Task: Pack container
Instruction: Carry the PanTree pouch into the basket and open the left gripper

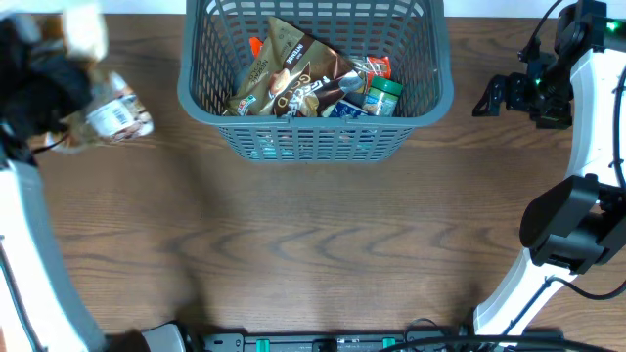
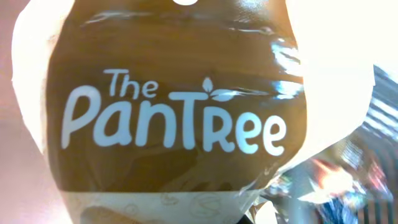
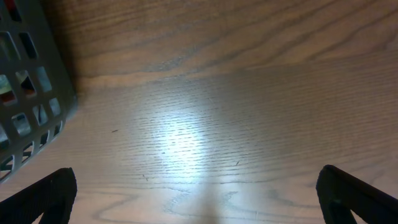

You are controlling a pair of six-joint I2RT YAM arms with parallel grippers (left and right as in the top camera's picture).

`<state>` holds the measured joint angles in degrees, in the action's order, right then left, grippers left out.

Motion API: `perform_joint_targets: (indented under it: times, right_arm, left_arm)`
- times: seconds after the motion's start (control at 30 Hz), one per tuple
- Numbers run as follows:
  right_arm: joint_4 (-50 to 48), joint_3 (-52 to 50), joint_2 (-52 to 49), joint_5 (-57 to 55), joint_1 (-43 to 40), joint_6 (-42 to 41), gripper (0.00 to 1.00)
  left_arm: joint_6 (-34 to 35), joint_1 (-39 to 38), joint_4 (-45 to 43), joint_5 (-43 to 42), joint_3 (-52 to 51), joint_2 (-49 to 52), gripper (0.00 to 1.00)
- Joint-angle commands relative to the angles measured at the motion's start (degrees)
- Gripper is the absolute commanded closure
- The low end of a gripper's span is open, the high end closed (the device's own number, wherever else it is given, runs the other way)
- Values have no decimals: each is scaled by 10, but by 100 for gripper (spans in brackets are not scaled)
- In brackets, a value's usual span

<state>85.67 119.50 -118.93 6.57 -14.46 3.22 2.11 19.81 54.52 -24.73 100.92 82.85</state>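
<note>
Brown wood-grain table (image 1: 323,244); grey container (image 1: 313,142) at its far edge.

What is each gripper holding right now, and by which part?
Left gripper holds the PanTree packet; the grip spot is hidden. Right gripper is open, holding nothing.

The left gripper (image 1: 68,83) is blurred overhead and hidden behind the brown packet (image 2: 174,112) in its wrist view.
</note>
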Motion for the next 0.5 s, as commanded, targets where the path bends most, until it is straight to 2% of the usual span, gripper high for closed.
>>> perform_joint_targets:
  times: [0.0, 0.13, 0.3, 0.37, 0.47]
  right_arm:
    - [-1, 0, -4, -3, 6, 7, 1]
    - [3, 0, -4, -3, 6, 7, 1]
    - [5, 0, -4, -3, 6, 7, 1]
    - [5, 0, -4, -3, 5, 1, 1]
    - [0, 0, -4, -3, -3, -26, 1]
  left_arm:
    - [-148, -79, 10, 68, 47, -9, 94]
    - [-276, -185, -12, 136, 83, -8, 94]
    - [-501, -293, -104, 155, 83, 2, 94]
    - [-547, -327, -148, 154, 83, 14, 94]
    - [-576, -376, -207, 154, 83, 37, 94]
